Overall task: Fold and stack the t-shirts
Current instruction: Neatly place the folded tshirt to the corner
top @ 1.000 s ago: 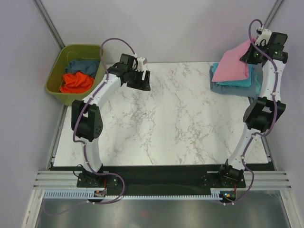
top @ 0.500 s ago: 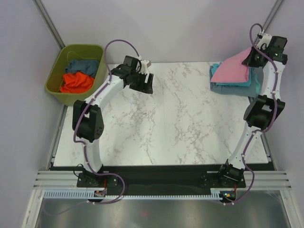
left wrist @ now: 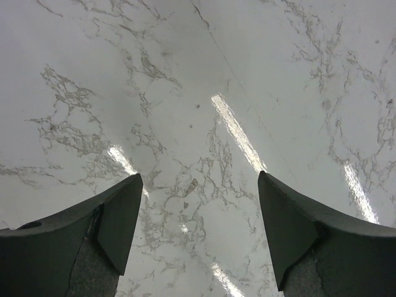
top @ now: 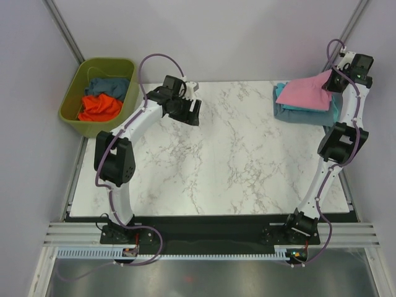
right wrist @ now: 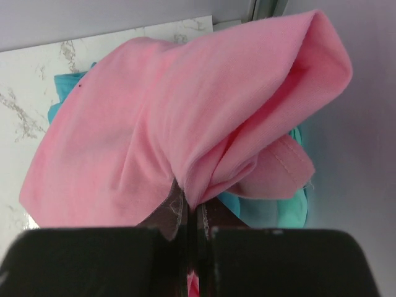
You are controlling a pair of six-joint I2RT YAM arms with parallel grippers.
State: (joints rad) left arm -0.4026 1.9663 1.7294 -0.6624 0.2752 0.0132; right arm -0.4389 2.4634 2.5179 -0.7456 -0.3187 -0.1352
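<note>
Off the marble table (top: 216, 154), the tub (top: 69, 106) holds the orange t-shirt (top: 99, 108) and slate blue t-shirt (top: 108, 85) (two to go, I reckon). Far right corner: pink t-shirt (top: 306, 94) atop turquoise t-shirt (top: 329, 111), right gripper (right wrist: 189, 216) clamped on its fold. Left gripper (left wrist: 198, 185) spread, empty.

Left arm (top: 133, 124) bends at the elbow and reaches up and inward, and the left gripper (left wrist: 201, 185) points down with its fingers (left wrist: 117, 216) spread wide, nothing between them. Right arm (top: 343, 124) stretches tall toward the far right corner. The right gripper (right wrist: 189, 210) is pressed tight, pinching a fold of the light pink t-shirt (right wrist: 154, 124).
</note>
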